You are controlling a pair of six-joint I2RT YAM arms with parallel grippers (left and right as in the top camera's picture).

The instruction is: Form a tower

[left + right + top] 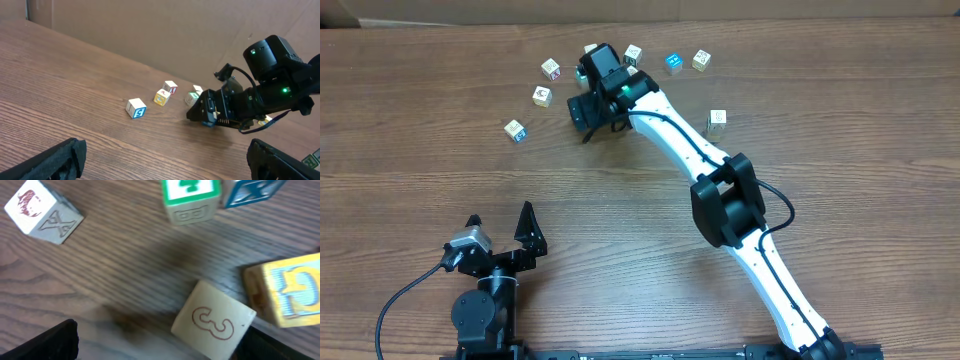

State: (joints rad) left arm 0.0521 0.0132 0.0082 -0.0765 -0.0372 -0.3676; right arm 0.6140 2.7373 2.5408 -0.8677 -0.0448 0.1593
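The right arm (775, 285) has white links, black joints, a thin black cable (786, 212) and a green light (620, 88) at the wrist. The left arm (485, 305) is all black, with a grey box (465, 243) and a looping black cable (386, 305); the left gripper (500, 212) has black pointed fingers.

**Cubes across the top of the bench**

On the bench (420, 180), a cluster of three cubes (541, 95) lies upper left in the overhead view, and a row of three cubes (673, 62) lies upper centre. The right arm (670, 140) stretches from the lower right up between them. A stack of cubes (717, 123) stands beside the arm, on its right. The left arm (490, 270) sits lower left.
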